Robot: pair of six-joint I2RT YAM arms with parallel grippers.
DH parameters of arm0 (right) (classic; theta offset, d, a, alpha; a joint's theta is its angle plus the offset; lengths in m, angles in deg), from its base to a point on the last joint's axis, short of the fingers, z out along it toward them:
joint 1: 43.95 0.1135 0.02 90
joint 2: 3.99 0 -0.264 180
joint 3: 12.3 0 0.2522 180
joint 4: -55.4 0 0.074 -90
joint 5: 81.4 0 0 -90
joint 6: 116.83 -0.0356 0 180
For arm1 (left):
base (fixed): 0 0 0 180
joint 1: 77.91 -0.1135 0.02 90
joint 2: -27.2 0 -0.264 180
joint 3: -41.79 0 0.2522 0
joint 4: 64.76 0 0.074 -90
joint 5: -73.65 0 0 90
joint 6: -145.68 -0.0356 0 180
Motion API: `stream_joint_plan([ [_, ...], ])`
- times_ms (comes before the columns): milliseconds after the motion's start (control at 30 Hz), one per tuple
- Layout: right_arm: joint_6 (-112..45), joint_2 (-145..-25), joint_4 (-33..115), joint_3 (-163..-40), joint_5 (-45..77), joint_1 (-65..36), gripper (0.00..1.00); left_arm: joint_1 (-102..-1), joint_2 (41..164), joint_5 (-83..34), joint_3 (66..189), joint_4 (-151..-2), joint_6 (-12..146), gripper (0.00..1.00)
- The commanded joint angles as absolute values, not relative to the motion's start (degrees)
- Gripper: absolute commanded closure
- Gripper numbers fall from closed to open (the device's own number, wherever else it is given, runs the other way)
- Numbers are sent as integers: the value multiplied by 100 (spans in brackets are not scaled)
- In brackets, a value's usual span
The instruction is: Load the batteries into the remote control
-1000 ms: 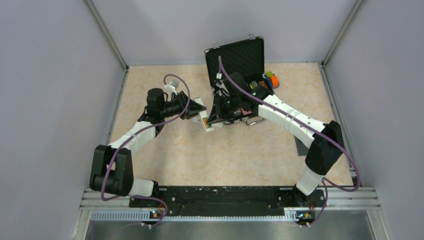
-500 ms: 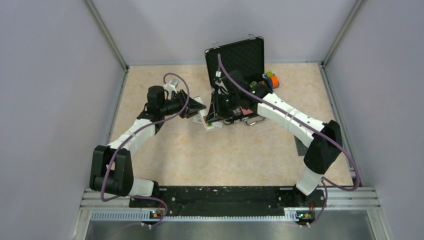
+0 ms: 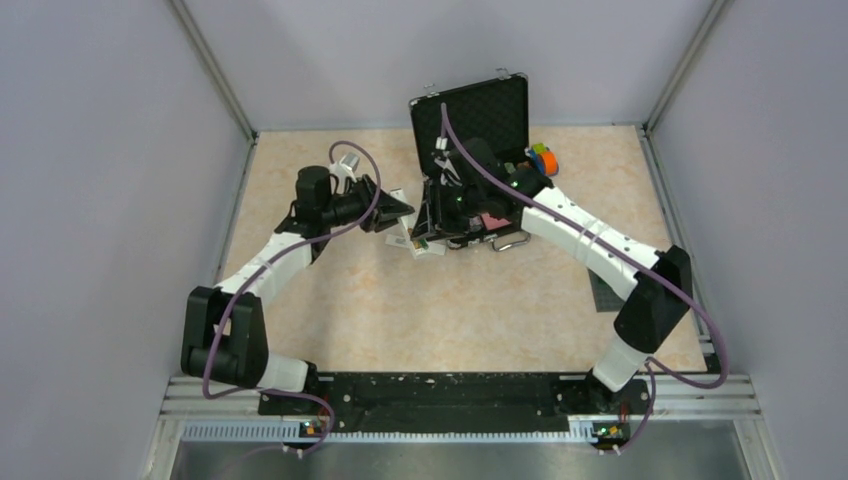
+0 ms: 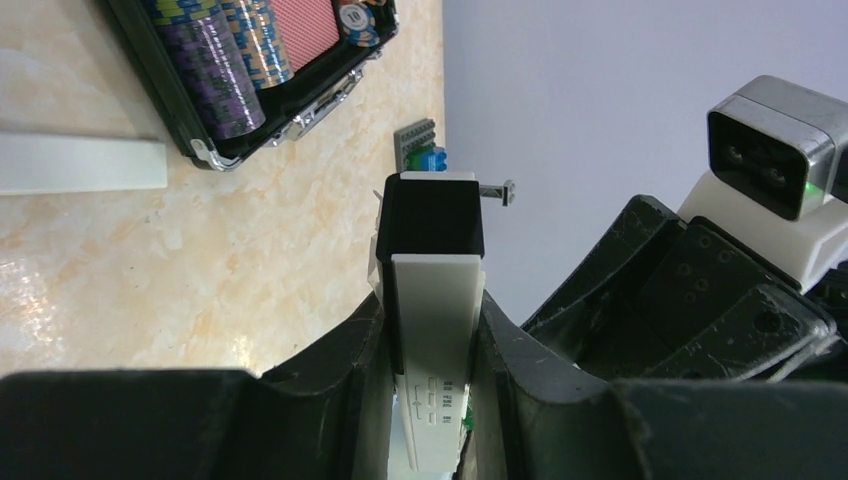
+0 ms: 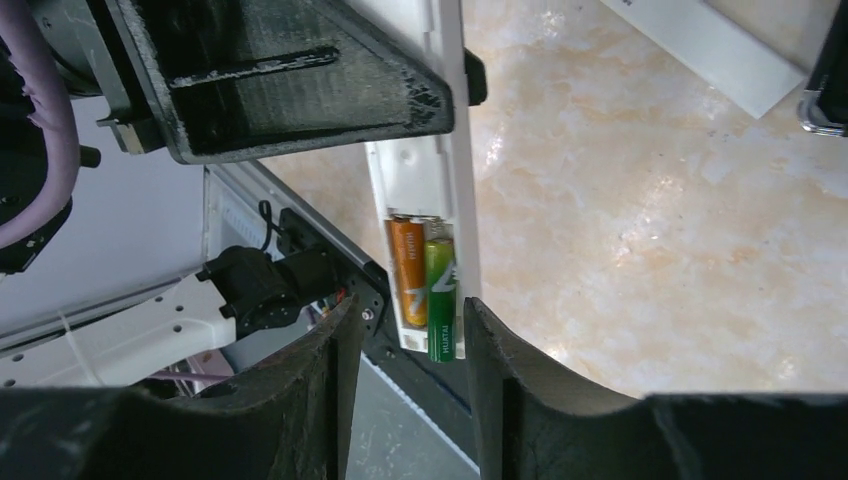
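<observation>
Black fingers [image 4: 340, 360] of the left gripper [image 4: 432, 345] pinch the remote control [image 4: 432, 300] by its two long sides. They hold it off the table, and the end poking past the fingertips is black.

The right gripper [image 5: 412, 318] has its fingers [image 5: 310, 400] spread to either side of the remote's other end. A gap shows at one finger. Whether the other finger touches the white edge, I cannot tell.

That end has its battery bay uncovered. The orange battery [image 5: 408, 270] lies in it lengthwise; the green battery [image 5: 440, 295] beside it is not fully seated, one end sticking out over the bay's end rim.

A white strip [image 4: 80, 163] lies flat on the marble-patterned table [image 4: 200, 270], well apart from the remote. It sits just beside a corner of the open black case [image 4: 165, 100], which holds rows of poker chips [image 4: 215, 70].

Farther off, a grey brick baseplate [image 4: 415, 133] with a blue piece [image 4: 432, 158] on it sits close to the wall.

From above, the two arms meet in the far middle of the table. The remote hangs there just left of the case, whose lid [image 3: 480, 110] stands up towards the far wall.
</observation>
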State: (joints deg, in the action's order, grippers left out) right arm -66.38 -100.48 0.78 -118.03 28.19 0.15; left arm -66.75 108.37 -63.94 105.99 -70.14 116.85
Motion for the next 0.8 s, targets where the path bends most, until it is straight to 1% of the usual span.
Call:
stream_joint_plan([
  [0, -6469, -9609, -90, -11784, 2486, -87, 58, -6692, 10876, -6888, 10958, -6728, 11757, 100],
  [233, -6404, -9143, 213, -11451, 2583, -136, 52, -6701, 11089, -7229, 11044, -6423, 11931, 100],
  [367, -6134, -8820, 620, -11167, 2846, -141, 52, -6701, 11168, -7331, 11090, -6328, 11996, 100],
  [500, -5352, -8366, 1112, -10743, 3113, -149, 55, -6696, 11221, -7461, 11119, -6188, 12113, 100],
  [600, -4414, -8043, 1370, -10464, 3378, -142, 56, -6692, 11206, -7607, 11034, -5811, 12376, 100],
  [767, -3311, -7477, 1796, -9918, 3452, -139, 65, -6677, 11143, -7800, 10882, -5542, 12573, 100],
])
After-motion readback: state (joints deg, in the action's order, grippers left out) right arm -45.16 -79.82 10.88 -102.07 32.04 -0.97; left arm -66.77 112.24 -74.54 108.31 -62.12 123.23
